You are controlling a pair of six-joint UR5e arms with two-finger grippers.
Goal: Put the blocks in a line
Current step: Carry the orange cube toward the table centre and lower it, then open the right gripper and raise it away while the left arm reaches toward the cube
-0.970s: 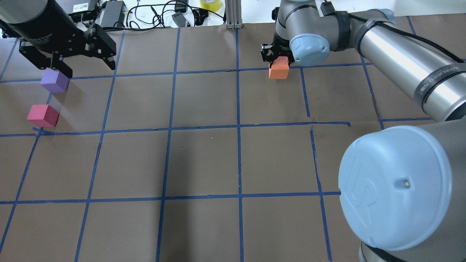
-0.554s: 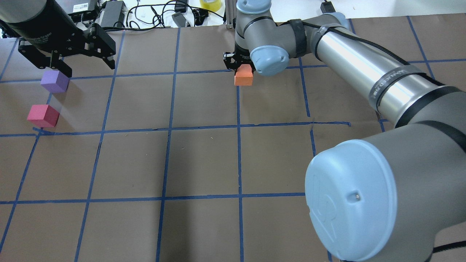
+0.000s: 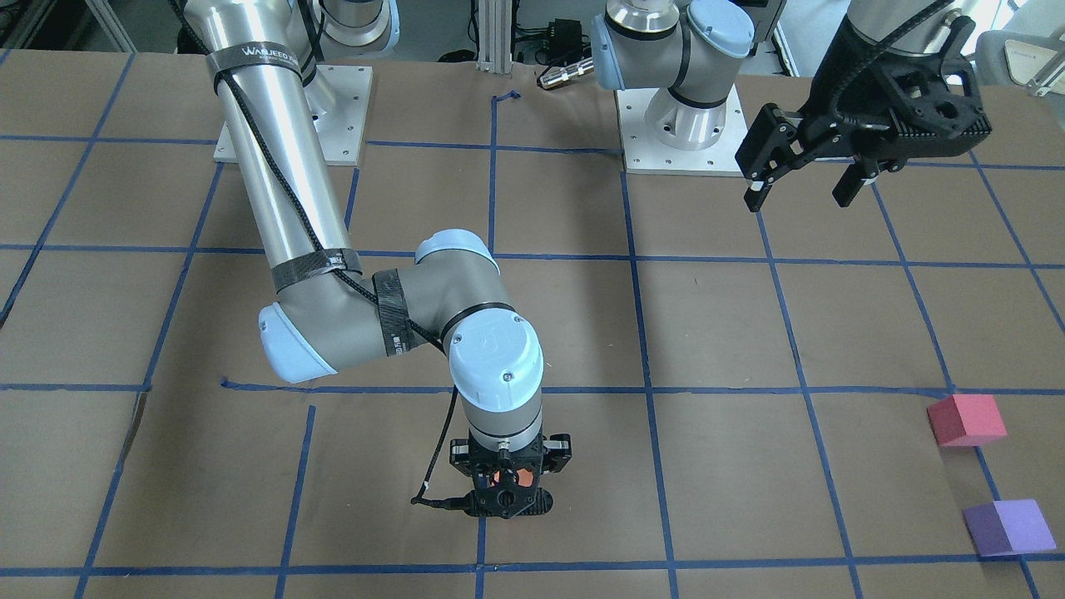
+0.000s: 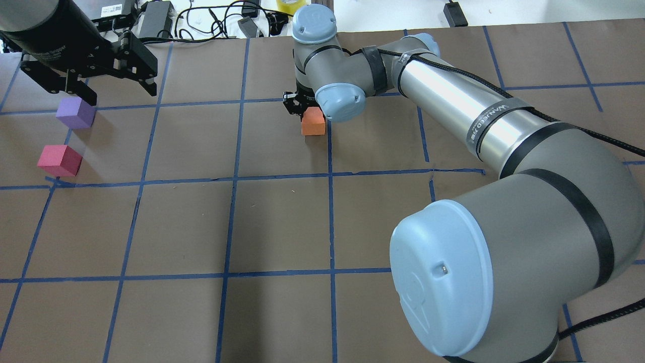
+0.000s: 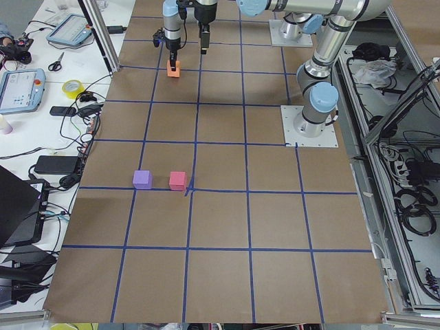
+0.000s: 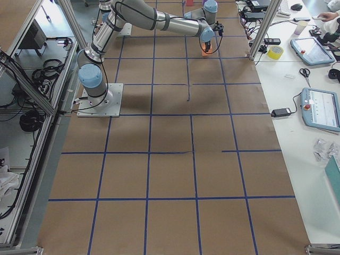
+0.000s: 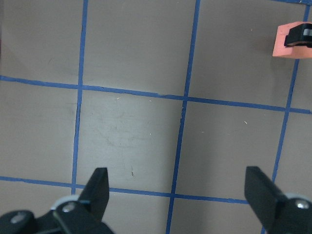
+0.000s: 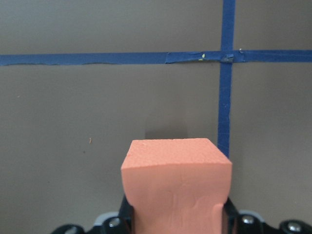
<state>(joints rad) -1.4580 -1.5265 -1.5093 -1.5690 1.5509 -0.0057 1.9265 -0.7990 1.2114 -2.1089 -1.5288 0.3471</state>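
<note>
My right gripper point(image 4: 308, 108) is shut on the orange block point(image 4: 313, 123) and holds it above the table near the middle far side; the block fills the right wrist view point(image 8: 176, 185) and barely shows in the front view point(image 3: 504, 479). The purple block point(image 4: 75, 112) and the crimson block point(image 4: 59, 160) sit on the table at the far left, close together; they also show in the front view, purple point(image 3: 1008, 527) and crimson point(image 3: 966, 419). My left gripper point(image 4: 93, 83) is open and empty, raised high above the table, to the right of the purple block and nearer me. Its open fingers point(image 7: 100, 187) show in the left wrist view.
The table is brown paper with a blue tape grid point(image 4: 330, 174). Cables, power bricks and a yellow tape roll point(image 4: 291, 5) lie past the far edge. The arm bases point(image 3: 682, 125) stand on the robot's side.
My right arm has carried the orange block leftward, from right of the centre line to just left of it, and slightly nearer. The left gripper and the purple and crimson blocks have not moved.
</note>
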